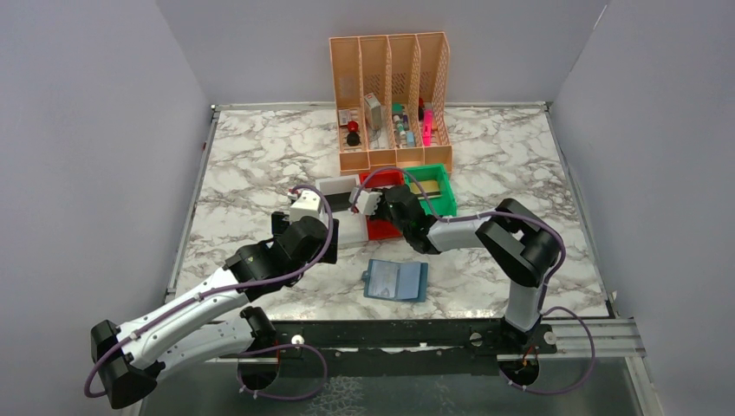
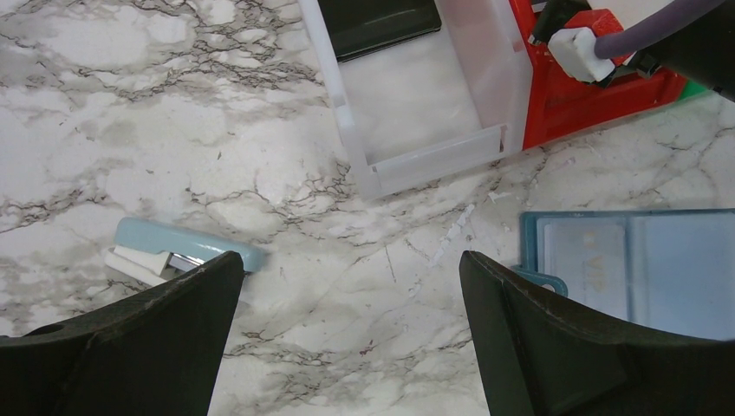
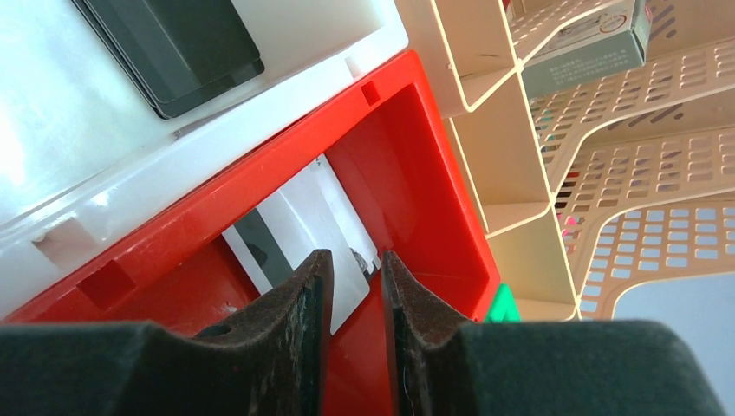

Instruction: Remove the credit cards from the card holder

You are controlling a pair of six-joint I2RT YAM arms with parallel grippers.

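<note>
The teal card holder (image 1: 396,280) lies open on the marble near the front; in the left wrist view (image 2: 633,260) a pale card shows in a clear pocket of its left half. A silvery-grey credit card (image 3: 303,208) lies flat in the red bin (image 3: 407,173). My right gripper (image 3: 355,260) hovers over that bin (image 1: 381,230), its jaws a narrow gap apart with nothing between them. My left gripper (image 2: 351,264) is wide open and empty above the marble left of the card holder. The gold card is not clearly seen.
A white bin (image 1: 338,186) holding a dark flat item (image 2: 381,22) sits left of the red bin, and a green bin (image 1: 438,186) sits right of it. The peach mesh organizer (image 1: 392,100) stands behind. A light-blue stapler (image 2: 178,247) lies beneath the left finger of my left gripper.
</note>
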